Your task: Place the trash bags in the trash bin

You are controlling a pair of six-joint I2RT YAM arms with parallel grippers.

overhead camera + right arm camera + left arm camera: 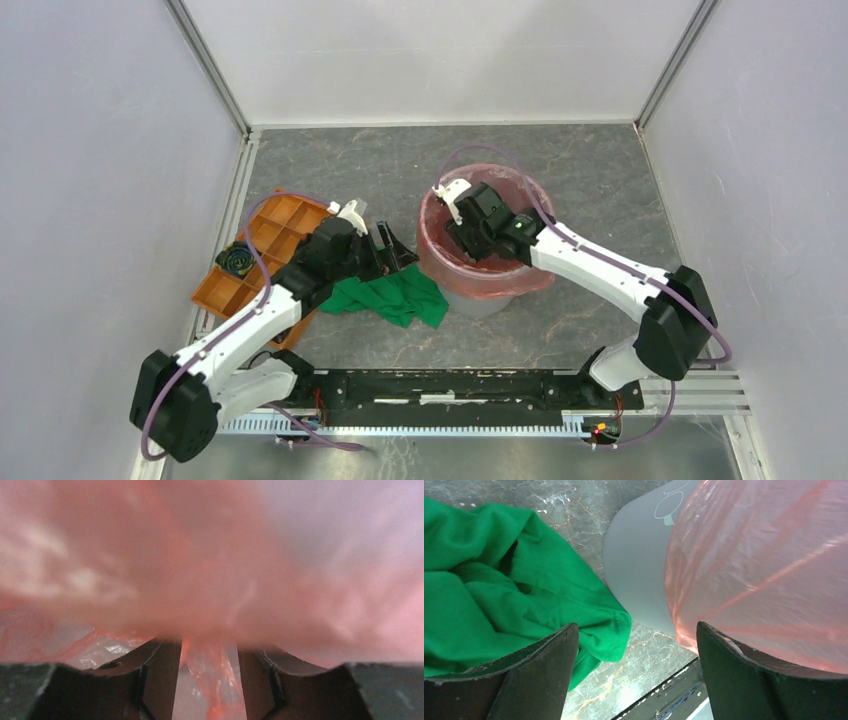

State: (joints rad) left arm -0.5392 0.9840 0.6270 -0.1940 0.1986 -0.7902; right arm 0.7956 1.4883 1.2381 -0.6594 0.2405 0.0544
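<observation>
The trash bag (438,262), thin red-pink film, is draped over the trash bin (482,304) and covers its rim and upper sides; the grey bin base shows below. My right gripper (468,248) reaches down inside the bin. In the right wrist view its jaws (207,647) stand close together with a bunched strand of the bag (212,680) between them; the tips are hidden by blurred film. My left gripper (398,250) is open and empty, just left of the bin above the green cloth. The left wrist view shows the gripper (636,627), the bin (639,570) and the bag (764,565).
A green cloth (398,296) lies crumpled on the table against the bin's left side, also in the left wrist view (499,580). An orange compartment tray (270,240) with a black roll (237,260) sits at the left. White walls enclose the table; a rail (450,385) runs along the front.
</observation>
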